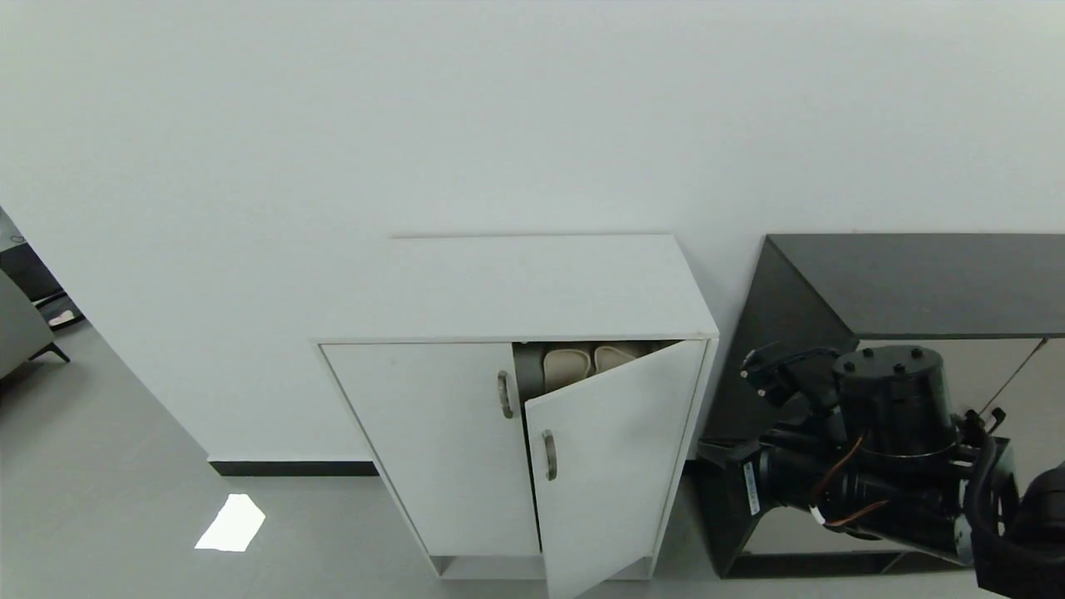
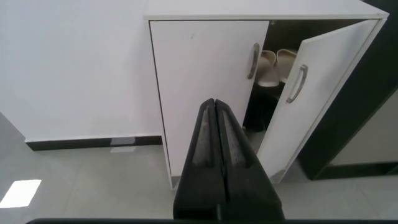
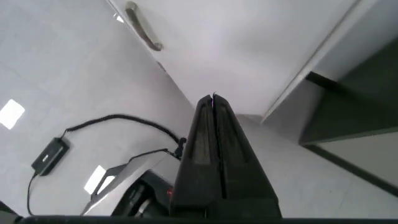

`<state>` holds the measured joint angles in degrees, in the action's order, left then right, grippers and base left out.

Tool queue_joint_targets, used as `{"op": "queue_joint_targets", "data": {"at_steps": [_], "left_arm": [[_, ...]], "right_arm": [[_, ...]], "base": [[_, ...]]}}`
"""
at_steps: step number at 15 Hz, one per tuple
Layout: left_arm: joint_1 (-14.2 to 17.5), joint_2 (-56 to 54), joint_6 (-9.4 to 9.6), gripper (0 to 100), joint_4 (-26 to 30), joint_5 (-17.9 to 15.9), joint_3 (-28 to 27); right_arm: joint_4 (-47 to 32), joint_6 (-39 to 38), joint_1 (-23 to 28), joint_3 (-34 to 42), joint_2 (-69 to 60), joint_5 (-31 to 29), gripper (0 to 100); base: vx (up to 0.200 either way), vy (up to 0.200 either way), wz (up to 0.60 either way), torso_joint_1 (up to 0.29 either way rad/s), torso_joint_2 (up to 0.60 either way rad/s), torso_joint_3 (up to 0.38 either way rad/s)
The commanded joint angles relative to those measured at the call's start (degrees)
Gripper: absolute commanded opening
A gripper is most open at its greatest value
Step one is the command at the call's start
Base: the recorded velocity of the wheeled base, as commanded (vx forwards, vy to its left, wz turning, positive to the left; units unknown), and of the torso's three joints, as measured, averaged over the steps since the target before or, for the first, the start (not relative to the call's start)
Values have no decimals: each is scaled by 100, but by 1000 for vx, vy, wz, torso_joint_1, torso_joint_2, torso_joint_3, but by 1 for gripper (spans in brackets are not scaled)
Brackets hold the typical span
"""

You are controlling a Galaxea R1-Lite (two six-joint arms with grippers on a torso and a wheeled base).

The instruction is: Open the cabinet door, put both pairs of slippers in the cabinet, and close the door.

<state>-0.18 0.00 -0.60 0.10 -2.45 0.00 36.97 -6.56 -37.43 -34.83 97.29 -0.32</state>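
The white cabinet [image 1: 516, 287] stands against the wall. Its left door [image 1: 441, 449] is closed and its right door [image 1: 611, 457] hangs partly open. Through the gap, a beige pair of slippers [image 1: 582, 362] lies on an upper shelf, and I also see these slippers [image 2: 277, 65] in the left wrist view above something dark [image 2: 261, 109]. My left gripper [image 2: 215, 106] is shut and empty, in front of the left door [image 2: 205, 81]. My right gripper [image 3: 214, 102] is shut and empty, low beside the right door [image 3: 249, 43], below its handle [image 3: 143, 26]. The right arm [image 1: 874, 449] is to the cabinet's right.
A black cabinet [image 1: 907, 283] with a mirrored front stands right of the white one, close to the right arm. A cable and power adapter [image 3: 50, 154] lie on the floor. A grey chair [image 1: 21, 324] is far left. Open grey floor [image 1: 125, 499] lies ahead.
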Motion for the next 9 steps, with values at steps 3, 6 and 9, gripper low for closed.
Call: {"op": "queue_joint_targets", "data": {"at_steps": [3, 6, 9], "left_arm": [[1, 9, -2, 0, -1, -1, 0], [1, 9, -2, 0, -1, -1, 0], [-8, 9, -11, 0, -1, -1, 0]], "right_arm": [[882, 5, -37, -314, 1195, -3, 0], [1022, 14, -37, -745, 1714, -12, 0], [1014, 5, 51, -1501, 2312, -12, 0]], "base": [[0, 0, 0, 0, 0, 0], [0, 0, 0, 0, 0, 0], [0, 0, 0, 0, 0, 0]]}}
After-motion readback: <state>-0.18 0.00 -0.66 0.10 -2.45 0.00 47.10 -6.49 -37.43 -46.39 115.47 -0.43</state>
